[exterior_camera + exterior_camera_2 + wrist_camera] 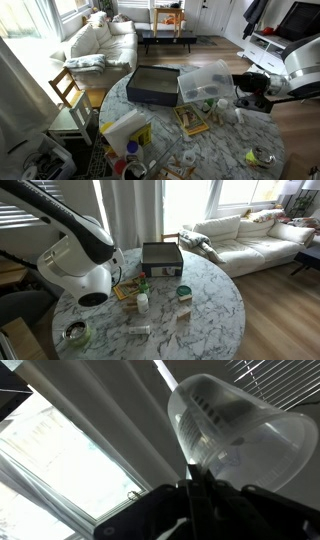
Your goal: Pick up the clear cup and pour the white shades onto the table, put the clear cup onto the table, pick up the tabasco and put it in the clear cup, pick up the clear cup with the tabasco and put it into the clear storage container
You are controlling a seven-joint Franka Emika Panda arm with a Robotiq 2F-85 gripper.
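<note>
In an exterior view we see the arm [290, 65] reaching in over the table [235, 150] near the container [205, 80], which is held in the air just beside the box [152, 85]; the claw's grip is too small to tell here. In an exterior view the arm [75, 255] fills the near side and hides the claw, with the box [162, 258] at the far edge of the table [205, 315]. In the wrist view the claw [200, 480] is fully closed, pinching the wall of the cup [235, 430], held in the air against the curtains [100, 430], its closed end pointing away from the claw.
</note>
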